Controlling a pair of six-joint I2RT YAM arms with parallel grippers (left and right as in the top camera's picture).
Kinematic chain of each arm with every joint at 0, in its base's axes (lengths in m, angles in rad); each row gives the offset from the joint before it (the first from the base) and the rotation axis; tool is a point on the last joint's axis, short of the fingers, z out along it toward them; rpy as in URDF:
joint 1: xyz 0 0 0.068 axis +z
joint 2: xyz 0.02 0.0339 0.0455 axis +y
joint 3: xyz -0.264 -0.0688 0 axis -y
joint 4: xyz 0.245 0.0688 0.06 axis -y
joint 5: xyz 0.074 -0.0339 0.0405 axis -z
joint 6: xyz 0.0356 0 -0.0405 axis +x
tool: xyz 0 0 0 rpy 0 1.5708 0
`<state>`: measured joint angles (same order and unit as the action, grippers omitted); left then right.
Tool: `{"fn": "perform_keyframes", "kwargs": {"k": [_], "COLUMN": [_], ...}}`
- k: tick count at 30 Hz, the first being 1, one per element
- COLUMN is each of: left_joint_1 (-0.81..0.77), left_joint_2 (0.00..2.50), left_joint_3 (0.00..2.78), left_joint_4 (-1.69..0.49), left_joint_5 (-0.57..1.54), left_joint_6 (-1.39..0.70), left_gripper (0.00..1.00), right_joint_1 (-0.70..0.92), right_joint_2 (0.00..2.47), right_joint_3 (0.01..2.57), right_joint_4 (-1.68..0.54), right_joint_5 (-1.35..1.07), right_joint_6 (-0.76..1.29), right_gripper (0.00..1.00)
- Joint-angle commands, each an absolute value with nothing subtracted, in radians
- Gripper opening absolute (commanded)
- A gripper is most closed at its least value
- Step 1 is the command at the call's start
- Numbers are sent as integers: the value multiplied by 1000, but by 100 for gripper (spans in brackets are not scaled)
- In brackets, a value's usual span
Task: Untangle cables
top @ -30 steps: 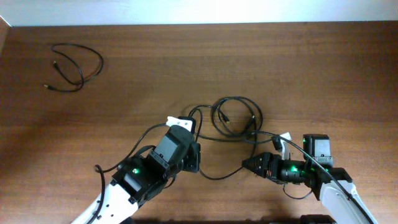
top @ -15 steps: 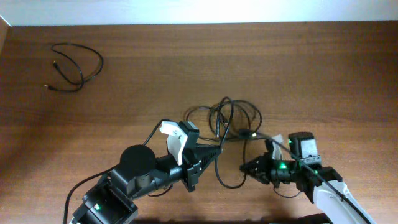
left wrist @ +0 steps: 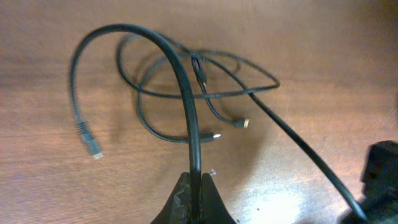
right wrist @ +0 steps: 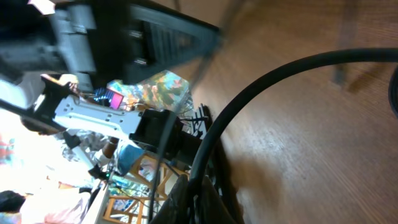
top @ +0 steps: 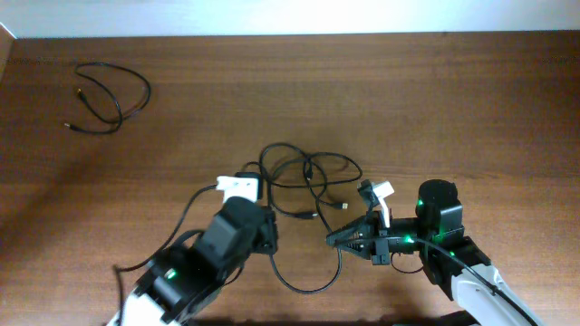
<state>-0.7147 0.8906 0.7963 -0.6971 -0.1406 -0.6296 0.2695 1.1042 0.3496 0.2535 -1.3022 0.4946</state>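
Observation:
The cables lie as a dark tangle [top: 306, 179] of thin black cords mid-table, seen again in the left wrist view as crossed loops [left wrist: 199, 81] with small plug ends [left wrist: 242, 123]. My left gripper [top: 266, 223] sits just left of and below the tangle. It is shut on one black cord [left wrist: 189, 93] that arcs up from its jaws [left wrist: 196, 182]. My right gripper [top: 332, 240] points left from the lower right, shut on another cord [right wrist: 249, 93] that rises from its fingers [right wrist: 198, 185]. A slack loop [top: 308, 288] hangs between the two grippers near the front edge.
A separate black cable [top: 109, 95] lies coiled at the far left back of the wooden table [top: 453, 109]. White tags sit on both wrists [top: 240, 186]. The right wrist view is tilted and shows room clutter beyond the table edge.
The right gripper has shut on a cord and moved left. The left arm has swung about with its cord, and the tangle has shifted left.

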Motion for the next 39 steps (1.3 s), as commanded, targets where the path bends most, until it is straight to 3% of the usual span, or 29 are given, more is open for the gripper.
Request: {"fn": "perform_keyframes", "kwargs": {"k": [1, 2, 3, 6, 7, 8, 12, 14, 15, 16, 18, 20, 23, 27, 29, 32, 36, 39], "left_joint_1": [-712, -712, -712, -712, -712, -712, -686, -627, -620, -619, -617, -590, -580, -551, -559, -595, -601, -609], "left_joint_2": [1086, 1149, 1210, 1323, 1343, 1345, 1345, 1345, 1345, 1345, 1338, 1331, 1331, 1332, 1343, 1402, 1466, 1478], "left_joint_3": [785, 785, 785, 785, 785, 785, 785, 785, 785, 785, 785, 785, 785, 785, 785, 785, 785, 785], "left_joint_4": [-582, -549, -511, -411, -388, -358, -323, -322, -303, -305, -277, -200, -241, -241, -247, -231, -73, -1], "left_joint_5": [-82, -81, -66, 9, 9, 15, 30, 60, 92, 93, 138, 453, 501, 449, 457, 469, 563, 589], "left_joint_6": [-610, -610, -614, -614, -614, -615, -614, -611, -476, -318, -313, -486, -844, -1121, -1240, -1435, -1526, -1541], "left_gripper": [14, 16, 1, 3, 24, 36, 40, 49, 52, 71, 79, 90, 100, 100, 86, 75, 69, 46], "right_joint_1": [275, 275, 275, 275, 275, 275, 275, 275, 274, 275, 275, 275, 275, 275, 275, 275, 275, 275], "right_joint_2": [1100, 1100, 1100, 1100, 1100, 1101, 1101, 1101, 1101, 1101, 1102, 1102, 1102, 1102, 1102, 1102, 1102, 1102], "right_joint_3": [359, 359, 359, 359, 359, 358, 358, 358, 358, 358, 358, 358, 358, 358, 358, 358, 358, 358], "right_joint_4": [258, 258, 258, 258, 253, 251, 206, 194, 194, 193, 190, 166, 160, 160, 160, 160, 152, 152], "right_joint_5": [-1363, -1374, -1377, -1377, -1377, -1375, -1354, -1354, -1354, -1354, -1350, -1351, -1350, -1350, -1350, -1350, -1350, -1350], "right_joint_6": [483, 483, 483, 483, 483, 483, 483, 485, 519, 563, 563, 562, 562, 562, 562, 562, 562, 562], "right_gripper": [4, 4, 4, 4, 4, 4, 4, 6, 8, 9, 9, 8, 8, 8, 9, 8, 8, 8]}}
